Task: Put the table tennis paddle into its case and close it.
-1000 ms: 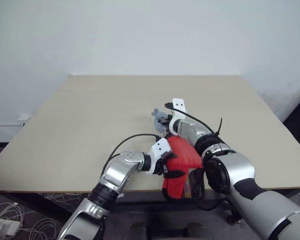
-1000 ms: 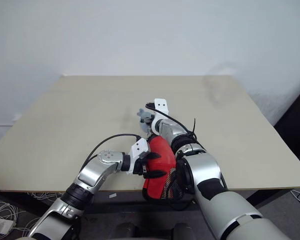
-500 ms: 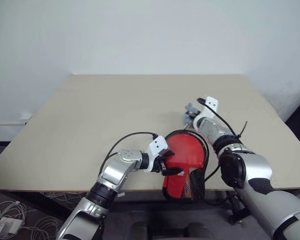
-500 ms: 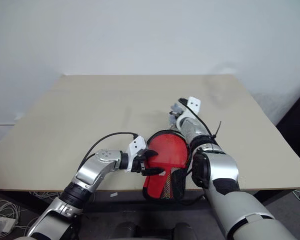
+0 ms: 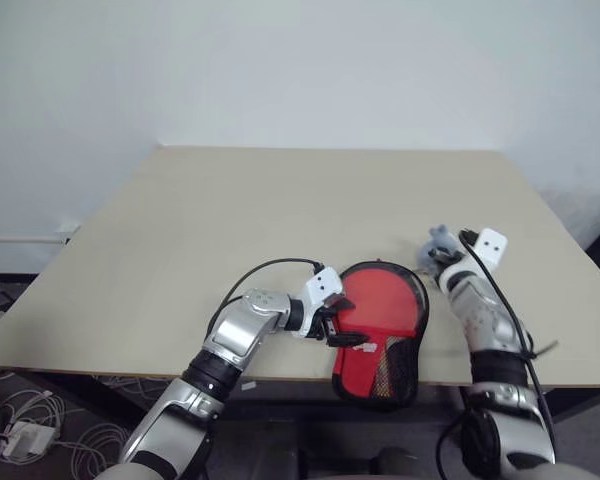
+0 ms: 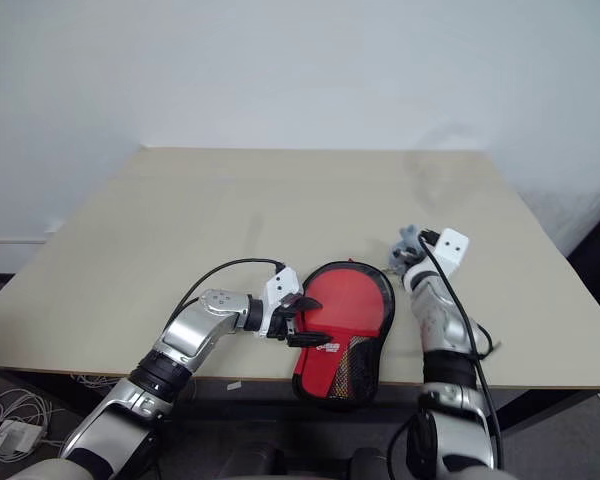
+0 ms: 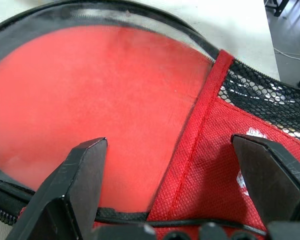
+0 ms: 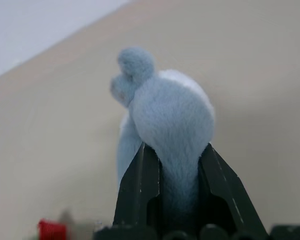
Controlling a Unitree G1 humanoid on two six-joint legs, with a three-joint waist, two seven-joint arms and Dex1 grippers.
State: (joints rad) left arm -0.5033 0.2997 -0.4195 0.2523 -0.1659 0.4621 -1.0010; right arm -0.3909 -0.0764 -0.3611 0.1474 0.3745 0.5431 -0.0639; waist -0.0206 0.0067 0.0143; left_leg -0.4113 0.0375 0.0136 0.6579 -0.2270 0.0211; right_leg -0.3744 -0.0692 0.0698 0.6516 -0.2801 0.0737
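Left end effector [image 7: 172, 185], spread wide, reaches over the case [image 5: 380, 320]'s left edge.

case [image 5: 380, 335] lower end hanging past table [image 5: 180, 220] edge, paddle handle hidden inside

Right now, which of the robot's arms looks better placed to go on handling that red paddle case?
Probably the left. The left gripper sits open right at the case, one finger over the clear window, the other over the red pocket. The right gripper is off to the side, shut on a blue plush toy.
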